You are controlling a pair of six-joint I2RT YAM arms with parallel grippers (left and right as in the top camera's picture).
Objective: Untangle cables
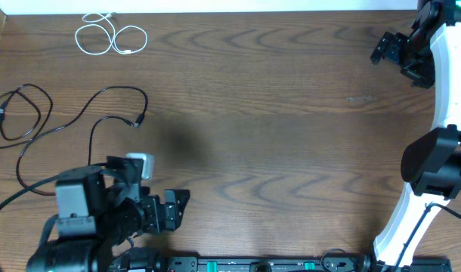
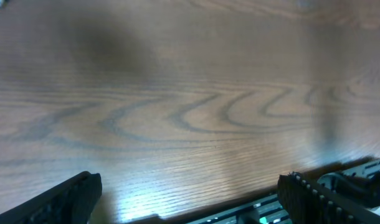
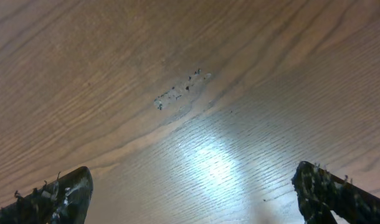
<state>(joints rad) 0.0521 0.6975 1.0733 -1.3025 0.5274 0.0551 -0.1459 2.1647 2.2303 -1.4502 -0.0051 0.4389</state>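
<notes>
Apparently the untangling is close to finished, since the white cord lies on its own. Nearest, the left pincer hovers well above bare desk, fingers spread wide and holding nothing. Just beyond it the longer black cable snakes from near-left toward far-right, its end plug pointing nearer and slightly left. The second black cable loops at the left edge (whether the two touch there, I cannot tell). Farthest left, the white cable sits in two coils, its long axis along the far edge. The right pincer, far right, gapes empty too. Next probably comes reaching left to part the black pair.
</notes>
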